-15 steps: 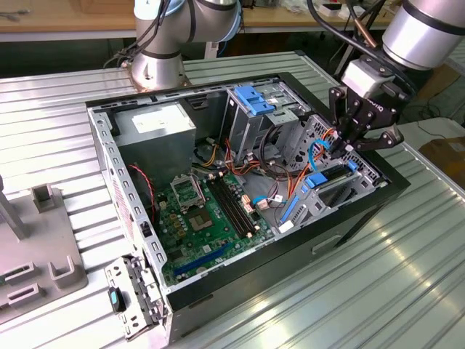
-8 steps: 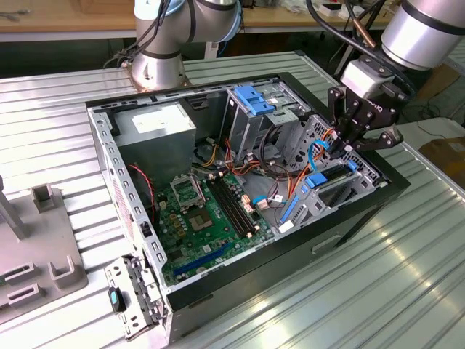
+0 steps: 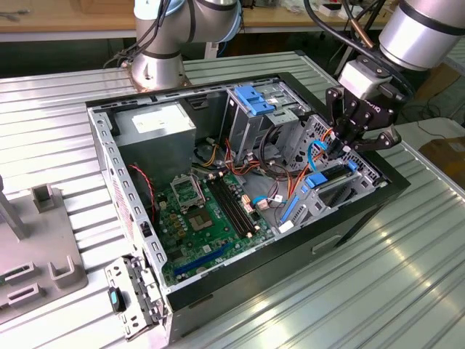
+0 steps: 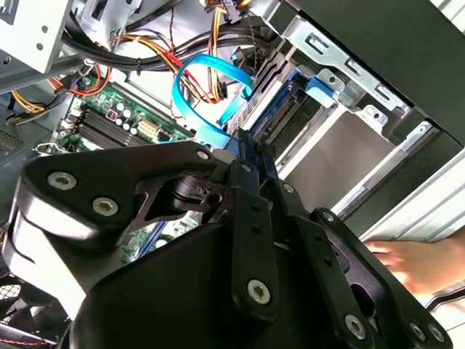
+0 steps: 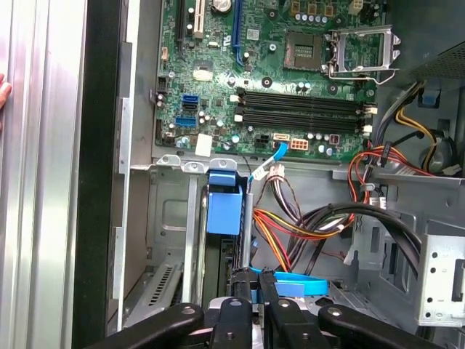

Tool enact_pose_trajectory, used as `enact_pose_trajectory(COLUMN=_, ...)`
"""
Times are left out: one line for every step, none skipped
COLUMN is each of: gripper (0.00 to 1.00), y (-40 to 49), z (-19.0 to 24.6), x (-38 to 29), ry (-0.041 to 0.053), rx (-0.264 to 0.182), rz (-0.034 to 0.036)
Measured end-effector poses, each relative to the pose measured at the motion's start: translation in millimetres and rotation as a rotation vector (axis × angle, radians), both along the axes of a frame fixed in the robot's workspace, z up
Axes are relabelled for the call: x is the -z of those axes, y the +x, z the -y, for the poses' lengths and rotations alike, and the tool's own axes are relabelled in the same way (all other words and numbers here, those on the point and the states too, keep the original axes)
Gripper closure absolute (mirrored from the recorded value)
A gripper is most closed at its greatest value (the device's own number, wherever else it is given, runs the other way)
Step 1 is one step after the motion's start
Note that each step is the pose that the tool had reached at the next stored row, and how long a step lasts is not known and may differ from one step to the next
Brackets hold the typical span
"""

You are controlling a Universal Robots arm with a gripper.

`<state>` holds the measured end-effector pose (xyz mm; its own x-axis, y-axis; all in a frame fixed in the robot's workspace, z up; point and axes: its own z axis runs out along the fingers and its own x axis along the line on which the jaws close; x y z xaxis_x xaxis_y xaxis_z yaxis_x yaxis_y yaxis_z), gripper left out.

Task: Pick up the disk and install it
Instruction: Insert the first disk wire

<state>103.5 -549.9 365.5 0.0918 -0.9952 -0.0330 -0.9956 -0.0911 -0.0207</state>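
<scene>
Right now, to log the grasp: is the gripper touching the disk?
Cannot tell: in the first wrist view the gripper overlaps the disk, hiding any gap.

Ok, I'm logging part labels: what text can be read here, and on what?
White label on the power supply: too small to read.
Print on the board: too small to read.
No other text is legible.

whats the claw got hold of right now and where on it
The claw looks shut on the blue cable, pinching it across its thin body near its end at the disk.
</scene>
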Motion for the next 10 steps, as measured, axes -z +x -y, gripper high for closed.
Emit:
enact_pose_trajectory(gripper=0.84, y=0.0, z=0.0, x=0.0, ry=0.0000, rx=0.000, rz=0.0000)
enact_pose_trajectory(gripper=0.84, y=0.0, z=0.0, x=0.0, ry=0.0000, rx=0.000, rz=0.0000)
enact_pose_trajectory(gripper=0.84, y=-0.1, z=0.0, x=0.0, ry=0.0000, rx=0.000, rz=0.0000)
enact_pose_trajectory(gripper=0.84, y=-0.1, z=0.0, x=0.0, ry=0.0000, rx=0.000, rz=-0.0001)
enact_pose_trajectory(gripper=0.84, y=-0.2, z=0.0, x=0.0, ry=0.0000, rx=0.000, rz=0.0000)
enact_pose_trajectory(gripper=0.84, y=-0.6, z=0.4, x=-0.1, ry=-0.0001, rx=0.000, rz=0.0000)
enact_pose_trajectory(gripper=0.84, y=-1.1, z=0.5, x=0.0, ry=0.0000, rx=0.000, rz=0.0000)
enact_pose_trajectory(gripper=0.84, y=-2.1, z=0.6, x=0.1, ry=0.0001, rx=0.000, rz=0.0000)
enact_pose_trajectory(gripper=0.84, y=-2.3, z=0.6, x=0.2, ry=0.0001, rx=0.000, rz=0.0000)
enact_pose_trajectory(gripper=0.84, y=-2.6, z=0.6, x=0.3, ry=0.0001, rx=0.000, rz=0.0001)
